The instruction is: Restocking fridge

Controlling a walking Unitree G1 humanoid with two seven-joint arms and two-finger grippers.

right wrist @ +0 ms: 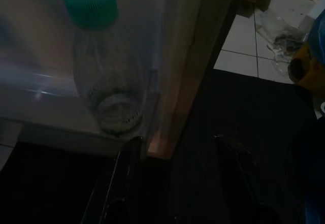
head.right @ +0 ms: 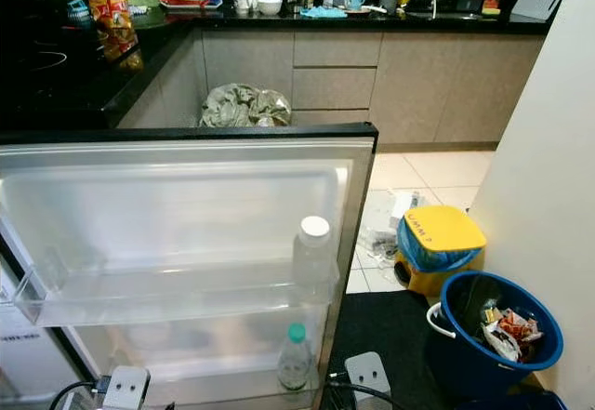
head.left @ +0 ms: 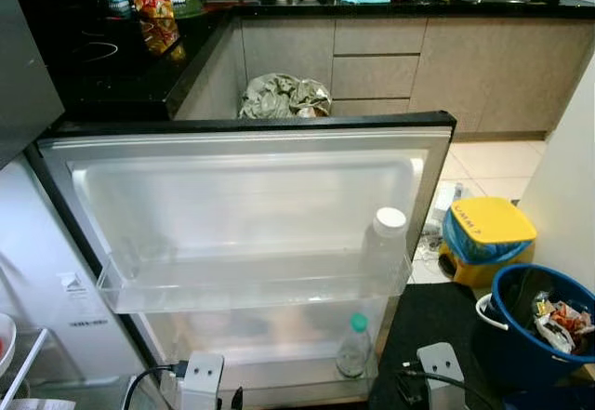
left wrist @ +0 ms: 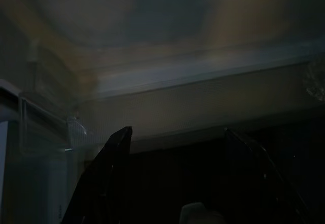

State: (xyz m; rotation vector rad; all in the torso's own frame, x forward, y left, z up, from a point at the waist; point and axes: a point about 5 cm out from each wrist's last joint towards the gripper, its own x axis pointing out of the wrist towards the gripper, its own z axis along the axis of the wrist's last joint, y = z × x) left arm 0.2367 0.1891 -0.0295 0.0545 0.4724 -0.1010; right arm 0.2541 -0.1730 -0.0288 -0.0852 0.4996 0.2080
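The fridge door (head.left: 251, 196) stands wide open in front of me, its inner side facing me. A clear bottle with a white cap (head.left: 386, 243) stands at the right end of the upper door shelf (head.left: 251, 284). A clear bottle with a green cap (head.left: 354, 345) stands in the lower door shelf, and it also shows close up as the green-capped bottle (right wrist: 104, 71). My right gripper (right wrist: 176, 140) is open and holds nothing, low beside the door's edge and just short of that bottle. My left gripper (left wrist: 177, 132) is open too, in the dark below the door shelves.
A yellow-lidded bin (head.left: 483, 238) and a blue bucket of rubbish (head.left: 539, 322) stand on the floor to the right, beside a black mat (head.left: 432, 312). A white wall (head.left: 572, 187) closes the right side. The black counter (head.left: 130, 66) carries a snack bag, cups and dishes.
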